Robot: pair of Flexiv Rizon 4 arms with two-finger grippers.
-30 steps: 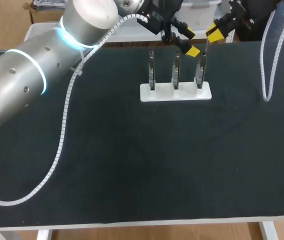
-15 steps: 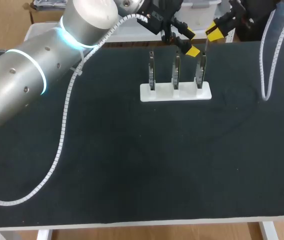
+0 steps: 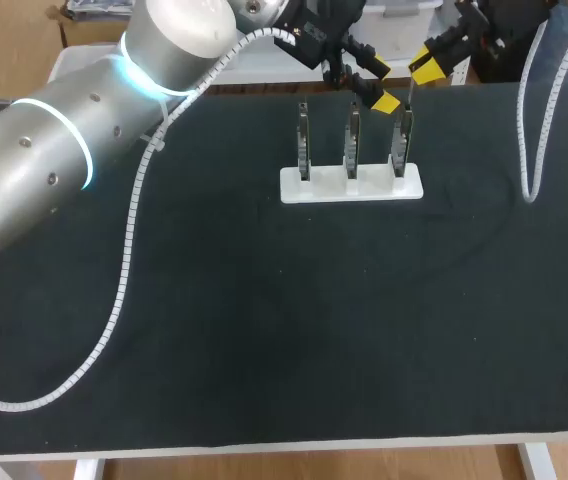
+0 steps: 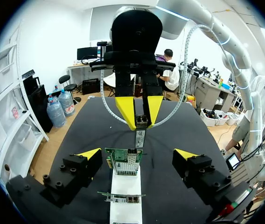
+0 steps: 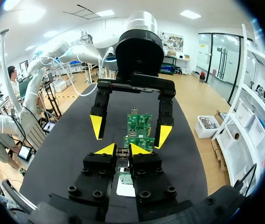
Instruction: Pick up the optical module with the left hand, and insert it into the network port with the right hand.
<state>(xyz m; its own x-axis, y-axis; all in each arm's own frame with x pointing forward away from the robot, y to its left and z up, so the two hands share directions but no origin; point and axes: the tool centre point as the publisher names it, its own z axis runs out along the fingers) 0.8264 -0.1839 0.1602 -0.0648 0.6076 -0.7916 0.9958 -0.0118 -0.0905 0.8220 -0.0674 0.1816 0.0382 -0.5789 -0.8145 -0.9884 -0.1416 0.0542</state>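
Observation:
The optical module [image 4: 140, 136], a small metal bar, hangs tip-down with my right gripper [image 4: 139, 109] shut on it. It sits just above the port end of the nearest green network card [image 4: 123, 162]. In the right wrist view the module [image 5: 122, 155] is pinched between the right gripper [image 5: 122, 150] tips. My left gripper [image 4: 137, 156] stands open, its fingers either side of that card and holding nothing. From above, the left gripper [image 3: 380, 87] and the right gripper [image 3: 426, 62] meet over the rightmost card [image 3: 401, 140].
A white stand [image 3: 352, 185] at the back middle of the black table holds three upright cards in a row. A white ribbed cable [image 3: 124, 250] trails from my left arm across the mat's left side. Another cable [image 3: 534, 150] hangs at the right.
The right gripper with the module has edged very slightly toward the left gripper. The left arm and the cards have not moved.

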